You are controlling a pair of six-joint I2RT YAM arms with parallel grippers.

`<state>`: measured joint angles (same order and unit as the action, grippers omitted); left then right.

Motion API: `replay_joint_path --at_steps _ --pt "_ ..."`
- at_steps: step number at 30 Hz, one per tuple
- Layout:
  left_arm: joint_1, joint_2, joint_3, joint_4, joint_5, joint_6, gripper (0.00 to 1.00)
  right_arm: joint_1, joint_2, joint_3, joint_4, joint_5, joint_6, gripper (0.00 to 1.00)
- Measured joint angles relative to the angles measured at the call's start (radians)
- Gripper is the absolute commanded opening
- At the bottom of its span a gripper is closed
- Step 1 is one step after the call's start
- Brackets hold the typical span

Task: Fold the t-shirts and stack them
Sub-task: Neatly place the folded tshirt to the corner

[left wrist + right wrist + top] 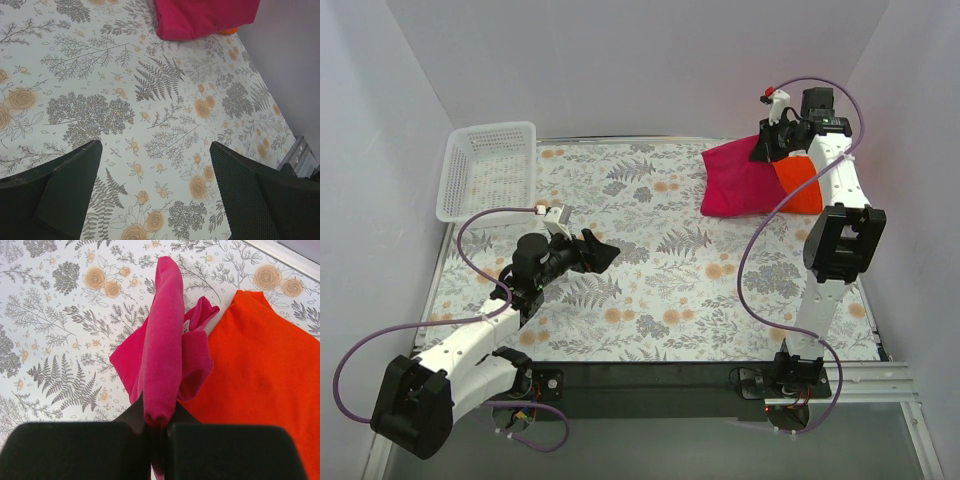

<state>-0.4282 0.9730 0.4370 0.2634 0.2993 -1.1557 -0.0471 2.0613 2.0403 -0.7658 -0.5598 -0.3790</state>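
A magenta-pink t-shirt [735, 180] hangs above the back right of the flowered table, partly over the orange-red t-shirt [802, 187]. My right gripper [767, 142] is shut on a lifted fold of the pink shirt [161, 360], which hangs from the jaws; the orange-red shirt [260, 375] lies flat to its right. My left gripper [601, 253] hovers open over the table's left middle, nothing between its fingers [67, 190]. In the left wrist view the pink shirt [205, 17] shows at the top edge with a sliver of orange behind it.
A white mesh basket [488, 170] stands at the back left corner. White walls close in the table on the left, back and right. The flowered cloth [650, 290] covers the table between the arms.
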Motion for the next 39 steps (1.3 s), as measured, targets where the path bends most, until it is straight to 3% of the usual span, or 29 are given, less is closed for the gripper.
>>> replay_joint_path --at_steps 22,39 --pt "0.000 0.024 -0.004 0.008 0.005 0.000 0.82 -0.076 0.010 0.081 -0.052 -0.016 -0.018 0.01" --pt "0.000 0.037 -0.005 0.008 0.008 0.000 0.82 -0.087 0.108 0.153 -0.055 0.026 -0.049 0.01"
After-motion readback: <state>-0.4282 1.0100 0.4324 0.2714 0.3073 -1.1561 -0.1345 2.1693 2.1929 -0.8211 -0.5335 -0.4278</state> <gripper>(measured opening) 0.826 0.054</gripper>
